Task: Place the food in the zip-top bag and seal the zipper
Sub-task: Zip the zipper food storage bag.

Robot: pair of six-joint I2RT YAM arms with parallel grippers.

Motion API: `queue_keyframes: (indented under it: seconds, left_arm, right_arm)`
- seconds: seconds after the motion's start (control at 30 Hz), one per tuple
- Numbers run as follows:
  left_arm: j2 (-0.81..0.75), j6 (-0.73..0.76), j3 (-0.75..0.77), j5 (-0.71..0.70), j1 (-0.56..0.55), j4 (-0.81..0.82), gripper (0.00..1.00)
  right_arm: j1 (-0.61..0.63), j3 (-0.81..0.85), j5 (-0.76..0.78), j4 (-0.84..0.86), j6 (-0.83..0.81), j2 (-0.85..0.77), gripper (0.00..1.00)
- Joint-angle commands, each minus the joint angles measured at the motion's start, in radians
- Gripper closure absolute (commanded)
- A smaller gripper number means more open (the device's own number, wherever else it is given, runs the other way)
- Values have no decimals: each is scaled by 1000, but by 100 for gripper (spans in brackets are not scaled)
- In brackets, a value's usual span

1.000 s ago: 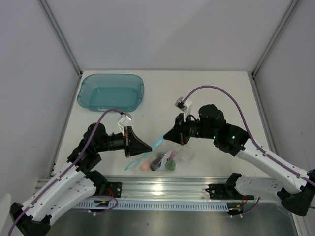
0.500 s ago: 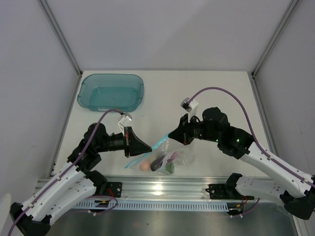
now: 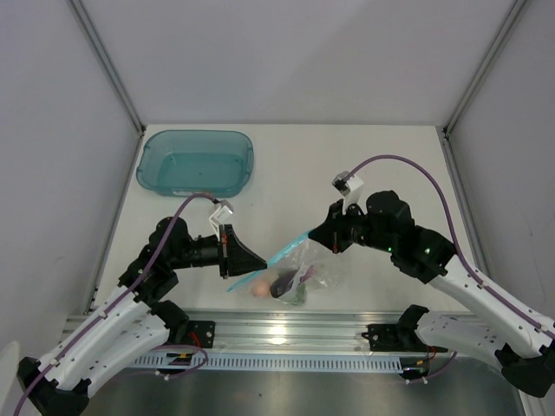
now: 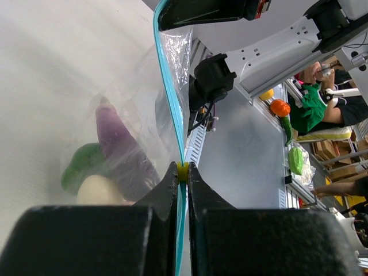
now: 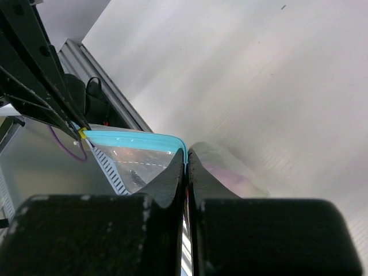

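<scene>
zip-top bag (image 3: 323, 270): clear, floppy and crinkled; it is found near the near edge of the bench (image 3: 364, 165), between the two arms. the mouth edge is held up while the filled belly hangs below it, close to the surface.
zipper (image 3: 290, 250): a thin light-blue strip, drawn taut in a slanted line from lower left to upper right. in the left wrist view (image 4: 169, 98) it is seen rising straight from the fingers, with a small yellow piece (image 4: 182, 171) pinched at their tips.
food: all that can be made out is inside the bag. a dark purple eggplant (image 4: 118, 144) is seen uppermost, a green lump (image 4: 80, 167) beside it and a pale ball (image 4: 100, 192) below. a second ball cannot be told apart through the film.
left tool (image 3: 263, 262): clenched on the zipper near its middle.
right tool (image 3: 312, 235): clenched on the zipper at its upper right end; in its own view (image 5: 185, 158) the blue strip is seen ending between the closed fingers.
teal tub (image 3: 195, 162): set at the far left of the bench, well apart from the bag.
metal rail (image 3: 286, 334): run along the near edge, just beside the bag.
in the way: the middle of the zipper is covered from above by the left tool's black fingers; the food is blurred by glare and folds in the film.
</scene>
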Motion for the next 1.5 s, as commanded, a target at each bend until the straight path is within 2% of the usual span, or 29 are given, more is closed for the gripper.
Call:
queue_keyframes:
  seconds: [0.0,0.33,0.5,0.7,1.47]
  left_arm:
    - [-18,25,30,28,4,-28,99]
    - [-6,68,71,5,6,-100,99]
    - [-31,104,88,-29,10,-165,99]
    - [-18,98,88,-18,12,-160,99]
    - [-52,126,99,-110,32,-248,99]
  right_arm:
    - [-35,-15,92,-6,-9,-28,100]
    - [-47,-32,39,-25,-40,-9,100]
    - [-104,-14,69,-85,-46,-37,100]
    - [-145,-32,17,-83,-40,-49,100]
    - [-259,-81,98,-148,-18,-127,100]
